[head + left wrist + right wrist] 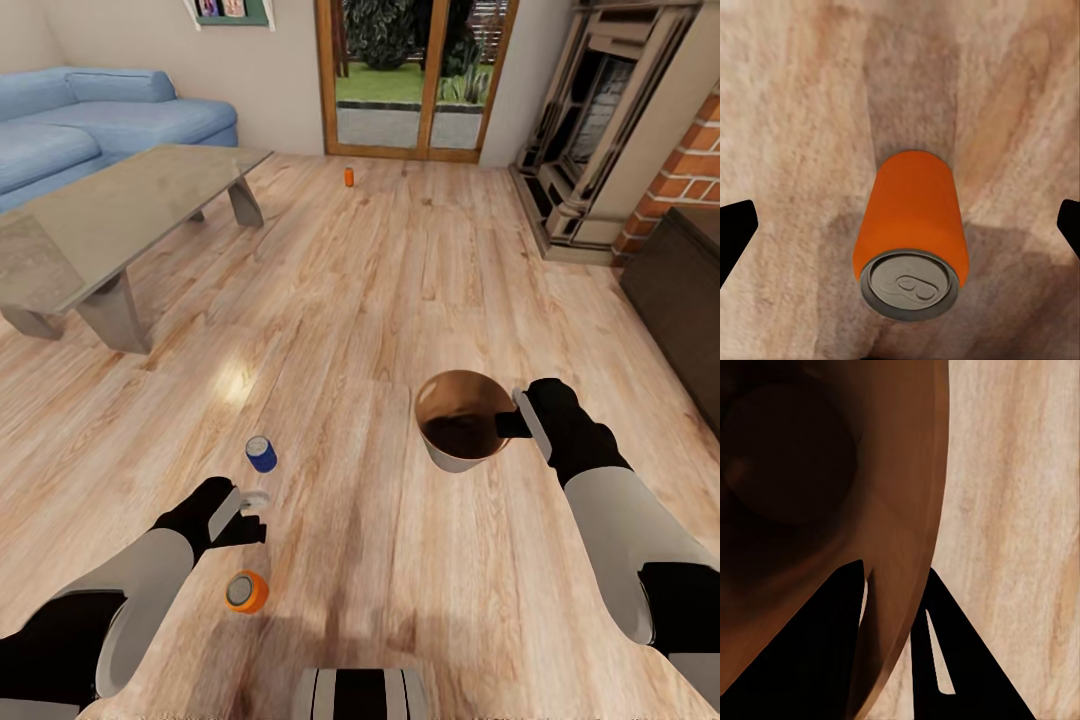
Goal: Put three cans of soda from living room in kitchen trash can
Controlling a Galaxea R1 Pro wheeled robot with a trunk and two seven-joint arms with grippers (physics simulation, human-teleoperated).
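Note:
An orange can of soda point(246, 591) stands on the plank floor just below my left gripper point(247, 516), which is open. In the left wrist view that orange can point(911, 232) sits between the spread fingertips point(736, 232) without touching them. A dark blue can of soda point(261, 454) stands just beyond the left gripper. A second orange can point(349, 177) stands far off near the glass doors. My right gripper point(518, 422) is shut on the rim of the tash can point(455, 455), holding it above the floor. One finger point(832, 645) is inside the tash can's wall point(907, 547) and one outside.
A glass-topped low table point(120, 205) and a blue sofa point(90, 120) stand at the left. The fireplace point(600, 120) and a dark cabinet point(685, 290) line the right side. Open plank floor point(400, 280) stretches to the glass doors point(415, 75).

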